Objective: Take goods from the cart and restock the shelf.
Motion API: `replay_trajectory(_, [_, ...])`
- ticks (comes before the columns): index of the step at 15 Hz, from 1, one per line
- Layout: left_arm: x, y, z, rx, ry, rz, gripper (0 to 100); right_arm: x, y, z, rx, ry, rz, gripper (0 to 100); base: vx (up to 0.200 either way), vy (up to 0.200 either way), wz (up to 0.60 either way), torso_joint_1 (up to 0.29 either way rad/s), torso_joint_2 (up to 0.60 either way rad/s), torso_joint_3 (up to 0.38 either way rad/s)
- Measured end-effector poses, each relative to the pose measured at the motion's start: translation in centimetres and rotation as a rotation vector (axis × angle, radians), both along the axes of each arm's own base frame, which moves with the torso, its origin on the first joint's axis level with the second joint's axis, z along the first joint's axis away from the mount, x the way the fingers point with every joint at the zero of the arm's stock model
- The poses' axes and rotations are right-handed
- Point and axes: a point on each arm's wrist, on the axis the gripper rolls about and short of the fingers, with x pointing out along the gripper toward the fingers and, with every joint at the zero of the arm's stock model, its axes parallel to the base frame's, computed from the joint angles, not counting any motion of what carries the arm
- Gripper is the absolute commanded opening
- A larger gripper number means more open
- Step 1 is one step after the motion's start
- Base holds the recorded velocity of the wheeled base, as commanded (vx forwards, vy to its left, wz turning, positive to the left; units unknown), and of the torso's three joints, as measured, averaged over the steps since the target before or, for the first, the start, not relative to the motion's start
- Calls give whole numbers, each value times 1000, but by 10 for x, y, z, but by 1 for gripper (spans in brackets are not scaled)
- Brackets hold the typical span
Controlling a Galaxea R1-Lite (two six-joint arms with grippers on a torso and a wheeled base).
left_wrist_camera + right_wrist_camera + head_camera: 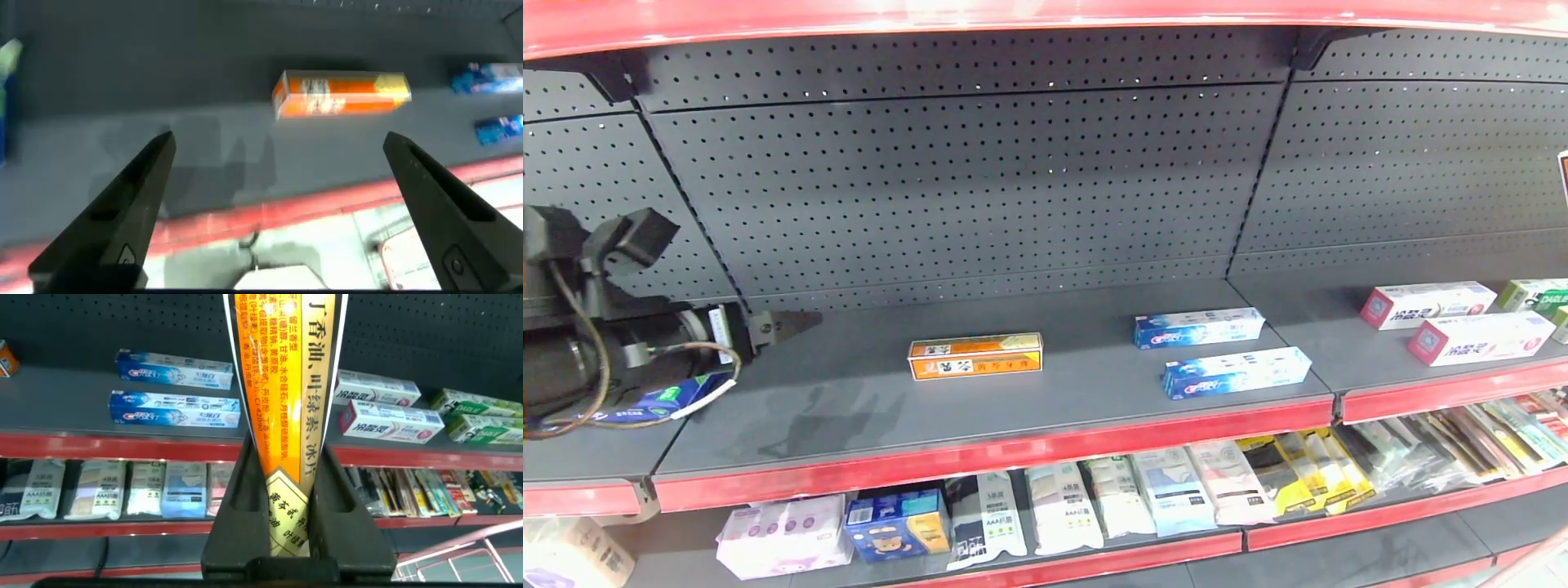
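**Second orange box could swing on the way in**

The shelf (849,408) carries the shelved orange box (974,356) dead centre, with blue toothpaste boxes (1236,371) at its 3 o'clock. My worry is that the held orange box (278,367) is pinched near one end (a long lever), so it may pivot or clip a neighbour. The right gripper (286,453) is clamped on it, facing the shelf front. The left gripper (279,143) hangs at 9 o'clock, jaws spread wide and holding nothing.

— What light do I have?
— You have bright overhead light: glare on the top red edge (931,10), soft shadows on the shelf (817,425), straight lines bowing at the head view's edges.
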Motion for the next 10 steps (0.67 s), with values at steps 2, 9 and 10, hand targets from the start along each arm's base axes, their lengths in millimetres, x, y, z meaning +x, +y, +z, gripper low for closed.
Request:
replay_trajectory(2, [30,-10,-14,0,-38,-33,100,0,0,1,-9,-2,2,0,0,0,0,0,0,0])
replay_trajectory(9, [71,-53,-44,58,40,-2,100,-6,0,-3,-26,-6,4,0,0,0,0,0,0,0])
replay_trajectory(10, [75,-59,-44,61,38,2,100,-7,-1,-4,-27,-6,5,0,0,0,0,0,0,0])
